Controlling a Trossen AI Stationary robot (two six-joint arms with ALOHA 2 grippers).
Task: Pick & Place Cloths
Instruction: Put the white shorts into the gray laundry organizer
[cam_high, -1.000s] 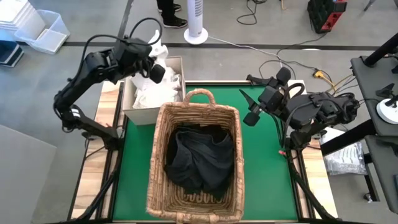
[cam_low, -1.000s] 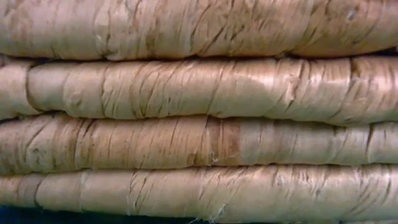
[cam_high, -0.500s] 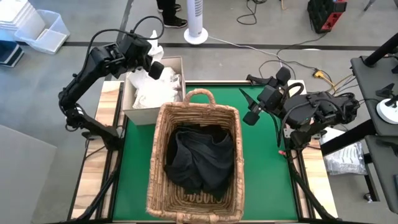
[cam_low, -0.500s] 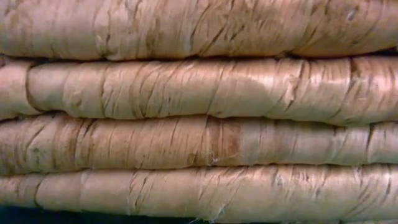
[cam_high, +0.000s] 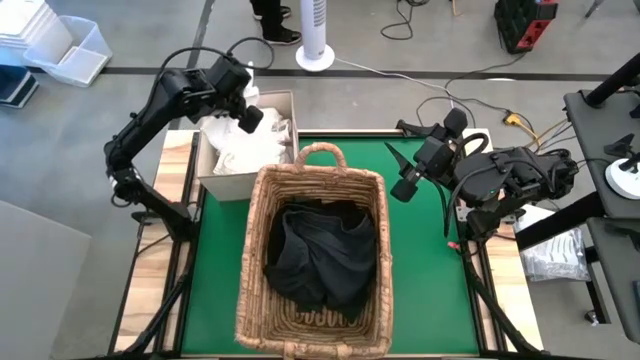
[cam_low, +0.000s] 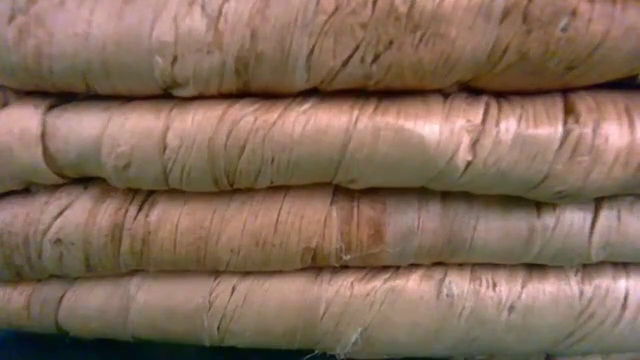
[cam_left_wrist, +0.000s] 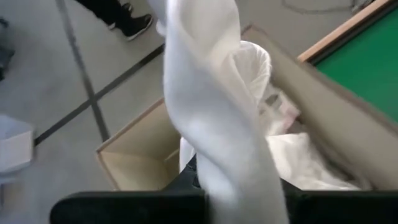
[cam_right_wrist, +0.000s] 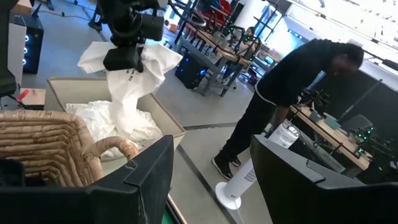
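Observation:
My left gripper (cam_high: 249, 114) is above the open cardboard box (cam_high: 204, 168) at the table's far left, shut on a white cloth (cam_right_wrist: 132, 84). More white cloths (cam_high: 238, 155) lie heaped in the box. A dark cloth (cam_high: 320, 255) lies crumpled inside the wicker basket (cam_high: 256, 250), which stands on the green mat (cam_high: 425, 280). The basket's woven wall (cam_low: 320, 180) fills the low view. My right gripper (cam_high: 402, 181) hangs open and empty above the mat, to the right of the basket's far end. My left gripper pinches the white cloth between its two fingers at a bunched, twisted part (cam_left_wrist: 233, 180), slanting down from above. A loose flap (cam_right_wrist: 93, 56) sticks out behind the fingers. The rest hangs below as a slack strand (cam_right_wrist: 121, 102) down to the heap in the box; whether it hangs clear, I cannot tell.
The basket's arched handle (cam_high: 321, 151) rises at its far end, next to the box. A person in black (cam_right_wrist: 280, 99) bends over beyond the table's far edge, near a white fan stand (cam_high: 315, 55). Stacked plastic bins (cam_high: 50, 45) stand on the floor at the far left.
My left gripper has shifted a little toward the table's left over the box, sunk slightly and tipped further downward, still shut on the white cloth.

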